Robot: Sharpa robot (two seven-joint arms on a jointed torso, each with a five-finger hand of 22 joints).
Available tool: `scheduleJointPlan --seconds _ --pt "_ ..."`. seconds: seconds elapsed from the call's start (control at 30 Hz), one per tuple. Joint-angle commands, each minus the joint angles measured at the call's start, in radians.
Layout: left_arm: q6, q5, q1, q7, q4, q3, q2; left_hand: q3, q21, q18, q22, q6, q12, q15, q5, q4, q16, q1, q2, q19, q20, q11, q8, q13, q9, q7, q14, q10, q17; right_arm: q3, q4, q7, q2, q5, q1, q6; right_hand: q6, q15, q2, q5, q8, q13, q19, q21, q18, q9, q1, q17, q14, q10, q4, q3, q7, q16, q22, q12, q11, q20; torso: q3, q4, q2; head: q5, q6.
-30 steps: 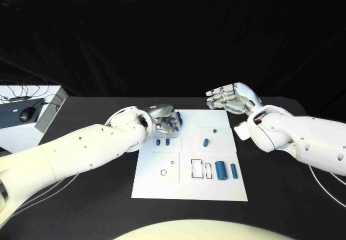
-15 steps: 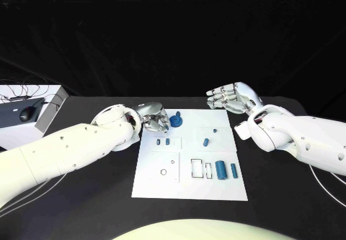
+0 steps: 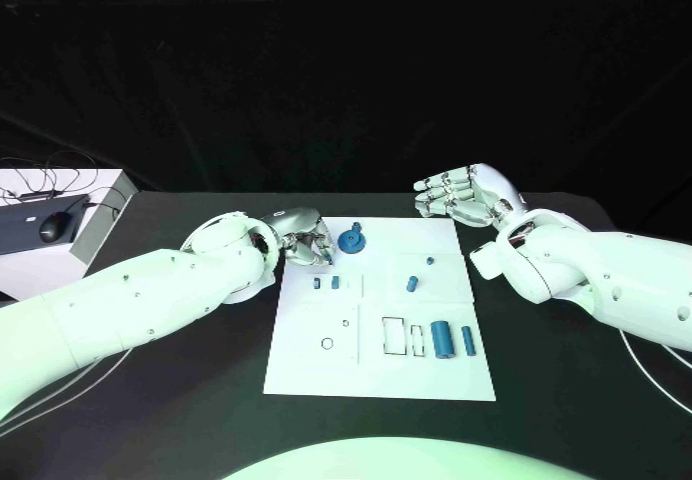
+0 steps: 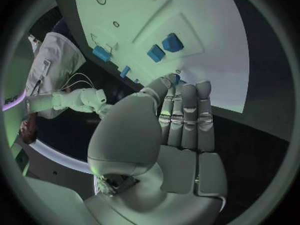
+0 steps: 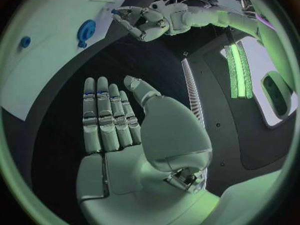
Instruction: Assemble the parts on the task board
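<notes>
The white task board (image 3: 378, 372) lies mid-table. A blue gear (image 3: 351, 241) stands at its far left corner, also in the right wrist view (image 5: 86, 31). Just left of the gear is my left hand (image 3: 306, 246), holding nothing, its fingers (image 4: 184, 116) curled in over the board's edge (image 4: 206, 45). Two small blue pieces (image 3: 326, 283) sit in the board's left part, another blue piece (image 3: 411, 284) in the middle, and two blue cylinders (image 3: 453, 341) at the right. My right hand (image 3: 462, 196) hovers off the board's far right corner, fingers (image 5: 106, 117) spread and empty.
A white box (image 3: 51, 235) with a black mouse and cables stands at the table's left edge. Black table surface (image 3: 577, 400) surrounds the board.
My left hand has drawn back to the left off the blue gear, which now stands uncovered on the board. The right hand has stayed in place.
</notes>
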Motion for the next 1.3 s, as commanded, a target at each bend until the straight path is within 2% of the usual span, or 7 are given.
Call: scheduleJointPlan --seconds 0.03,0.7,1.3 --pt "-0.001 -0.026 -0.003 0.010 -0.010 -0.002 0.006 -0.001 0.000 0.013 0.013 -0.004 0.000 0.003 0.002 0.002 -0.005 -0.004 -0.001 -0.001 0.004 0.001 -0.006 0.000 -0.001 0.003 -0.002 -0.007 0.002 0.000 0.000 0.013 0.000 -0.004 0.000 0.008 0.002 0.006 -0.011 0.003 -0.005 -0.001 -0.008 0.003 0.003 -0.001 0.000 -0.001 -0.001 -0.001 0.004 0.000 0.005 -0.003 -0.001 -0.002 0.003 0.001 0.0006 -0.0007 0.000 -0.001 -0.001" --pt "-0.003 -0.035 -0.004 0.018 -0.037 -0.011 0.027 0.001 0.001 0.015 0.014 -0.005 0.000 0.004 0.002 0.003 -0.005 -0.002 -0.002 -0.001 0.006 0.001 -0.006 0.000 -0.001 0.003 -0.002 -0.007 0.004 0.000 0.001 0.013 0.001 -0.004 0.000 0.009 0.002 0.006 -0.011 0.003 -0.005 -0.001 -0.008 0.003 0.003 -0.001 0.000 -0.001 -0.001 -0.001 0.004 0.000 0.005 -0.003 -0.001 -0.002 0.003 0.001 0.0005 -0.0003 0.000 -0.003 -0.001" --pt "-0.007 -0.035 -0.004 0.022 -0.034 -0.012 0.036 0.003 0.002 0.017 0.014 -0.006 0.000 0.004 0.001 0.005 -0.006 -0.002 -0.003 -0.001 0.007 0.002 -0.006 0.000 -0.001 0.004 -0.001 -0.008 0.005 0.000 0.001 0.012 0.002 -0.004 0.000 0.009 0.002 0.006 -0.011 0.003 -0.005 -0.001 -0.008 0.003 0.003 -0.001 0.000 -0.001 -0.001 -0.001 0.004 0.000 0.005 -0.003 -0.001 -0.002 0.003 0.001 0.0000 -0.0003 0.000 -0.004 -0.002"
